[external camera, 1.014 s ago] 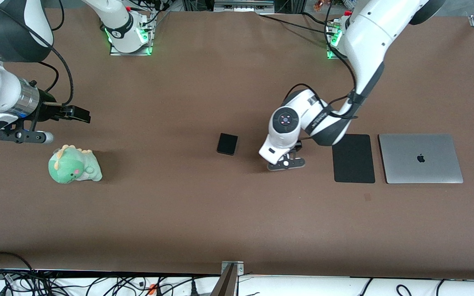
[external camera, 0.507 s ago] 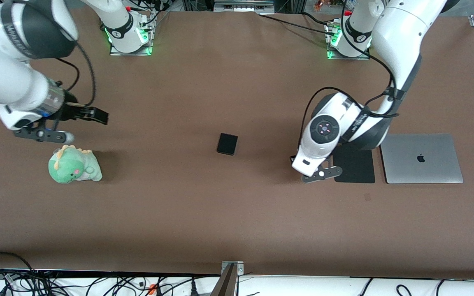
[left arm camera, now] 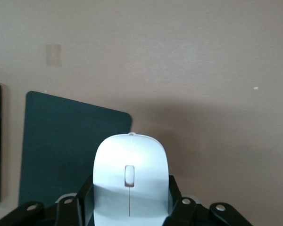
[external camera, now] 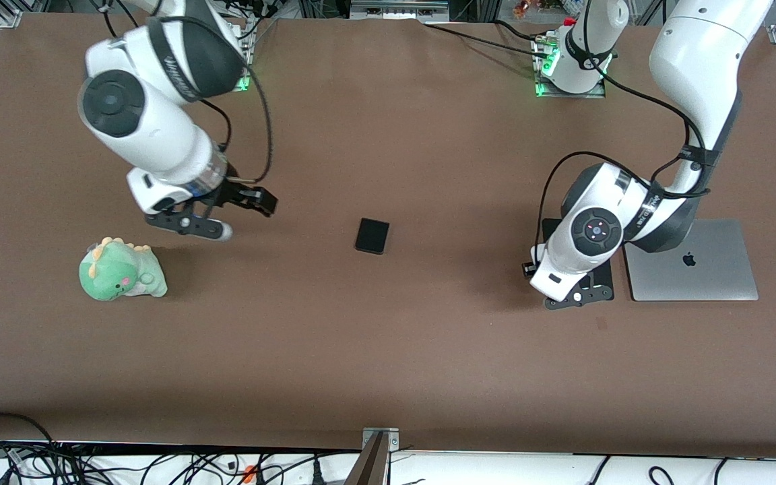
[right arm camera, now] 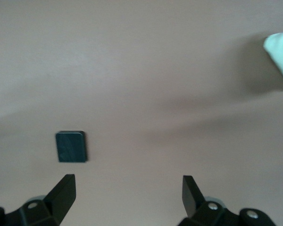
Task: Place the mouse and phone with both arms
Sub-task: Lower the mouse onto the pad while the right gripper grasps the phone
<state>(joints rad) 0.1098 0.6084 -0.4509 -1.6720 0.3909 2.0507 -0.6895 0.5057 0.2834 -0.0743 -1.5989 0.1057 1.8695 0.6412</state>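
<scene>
The white mouse (left arm camera: 129, 181) sits between the fingers of my left gripper (left arm camera: 129, 194), which is shut on it. The left gripper (external camera: 566, 281) hangs over the edge of the flat black mat (external camera: 607, 269) on the side toward the phone; the wrist hides most of the mouse in the front view. The mat also shows in the left wrist view (left arm camera: 61, 150). The black phone (external camera: 372, 236) lies flat near the table's middle and shows in the right wrist view (right arm camera: 71, 146). My right gripper (external camera: 260, 202) is open and empty (right arm camera: 127, 186), over bare table between the plush and the phone.
A green plush dinosaur (external camera: 120, 271) sits toward the right arm's end of the table, its edge showing in the right wrist view (right arm camera: 282, 49). A closed grey laptop (external camera: 704, 269) lies beside the mat toward the left arm's end.
My left gripper has carried the mouse from beside the phone to the mat's edge. My right arm has swung from the table's end toward the phone, jaws still open.
</scene>
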